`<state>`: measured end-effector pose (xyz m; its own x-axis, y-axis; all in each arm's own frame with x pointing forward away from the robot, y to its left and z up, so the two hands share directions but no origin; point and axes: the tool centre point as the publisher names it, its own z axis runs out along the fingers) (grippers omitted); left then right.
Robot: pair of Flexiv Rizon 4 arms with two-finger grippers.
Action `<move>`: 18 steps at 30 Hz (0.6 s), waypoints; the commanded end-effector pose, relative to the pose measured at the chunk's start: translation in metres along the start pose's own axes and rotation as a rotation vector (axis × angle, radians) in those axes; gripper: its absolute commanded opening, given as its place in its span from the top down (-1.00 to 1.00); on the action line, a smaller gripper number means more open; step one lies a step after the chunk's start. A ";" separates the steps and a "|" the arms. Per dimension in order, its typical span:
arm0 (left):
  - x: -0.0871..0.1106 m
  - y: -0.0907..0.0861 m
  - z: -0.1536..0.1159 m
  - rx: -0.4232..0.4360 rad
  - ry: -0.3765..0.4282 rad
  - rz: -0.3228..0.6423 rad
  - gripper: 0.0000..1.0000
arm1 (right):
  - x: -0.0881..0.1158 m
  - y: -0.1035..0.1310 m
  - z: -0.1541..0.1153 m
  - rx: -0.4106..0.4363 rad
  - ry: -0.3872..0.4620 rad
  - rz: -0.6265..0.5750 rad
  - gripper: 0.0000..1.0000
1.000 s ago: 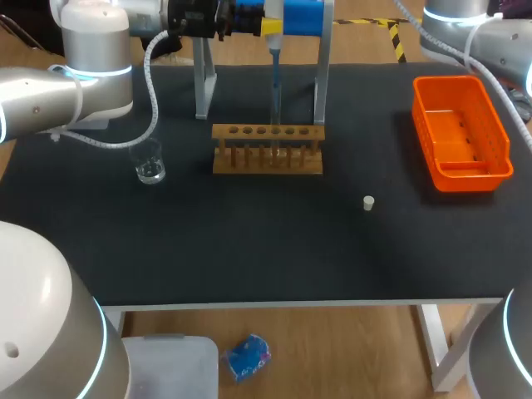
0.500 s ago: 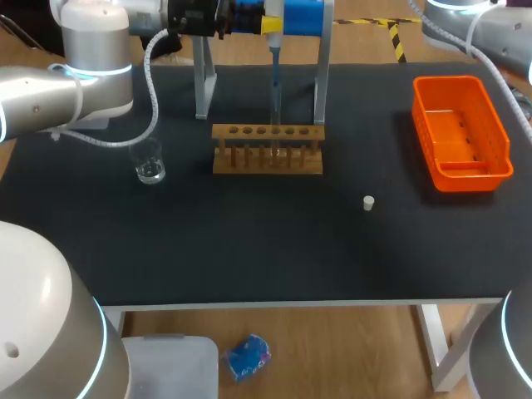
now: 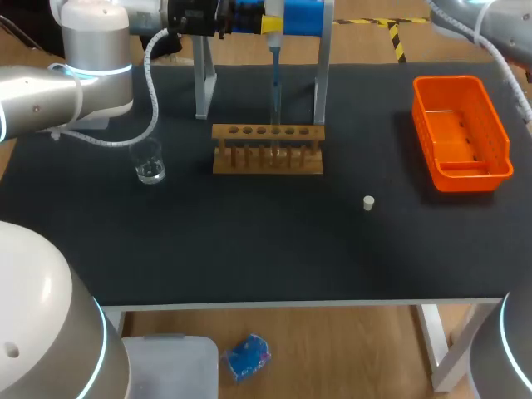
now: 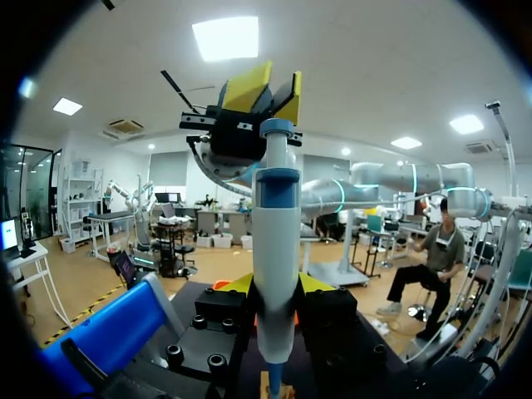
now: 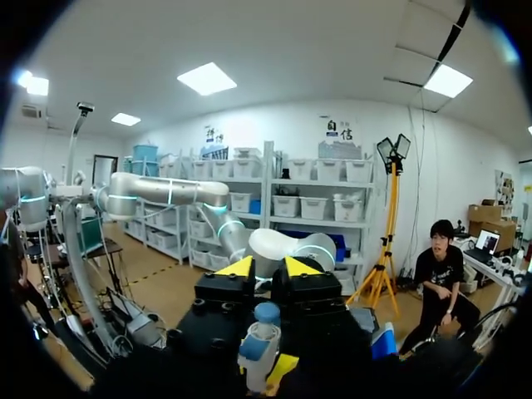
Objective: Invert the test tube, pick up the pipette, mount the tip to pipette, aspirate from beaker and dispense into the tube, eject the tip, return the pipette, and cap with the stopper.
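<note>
Beaker [image 3: 150,166] at 9 o'clock of the wooden rack [image 3: 268,158], seemingly with a little clear liquid in it. Orange bin [image 3: 422,125] sits well apart at 3 o'clock. The small white stopper [image 3: 368,203] lies alone on the tabletop [image 3: 249,241] near 4 o'clock. The left claw [image 4: 276,285] is clamped on the pipette [image 4: 276,233], whose tip dips into the clear test tube between the metal stand's [image 3: 202,79] legs. The right claw [image 4: 270,87] hovers over the plunger, fingers slightly parted, gripping nothing.
</note>
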<state>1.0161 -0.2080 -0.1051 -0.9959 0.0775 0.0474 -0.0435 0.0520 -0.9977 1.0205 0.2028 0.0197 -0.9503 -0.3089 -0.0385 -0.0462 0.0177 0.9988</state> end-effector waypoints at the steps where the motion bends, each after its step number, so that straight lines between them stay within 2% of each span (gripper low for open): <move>1: 0.000 -0.001 0.000 -0.003 -0.003 0.000 1.00 | 0.017 0.011 -0.019 0.035 -0.031 0.010 -1.00; 9: 0.000 -0.001 0.000 -0.003 -0.003 0.000 1.00 | 0.044 0.016 -0.049 0.166 -0.113 0.044 -1.00; 18: 0.000 -0.001 0.000 -0.003 -0.003 0.000 1.00 | 0.075 -0.019 -0.078 0.315 -0.221 0.147 -1.00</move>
<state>1.0161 -0.2080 -0.1051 -0.9959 0.0774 0.0474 -0.0435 0.0519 -0.9977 0.9949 0.1161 0.0019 -0.9813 -0.1682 0.0934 0.0331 0.3304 0.9432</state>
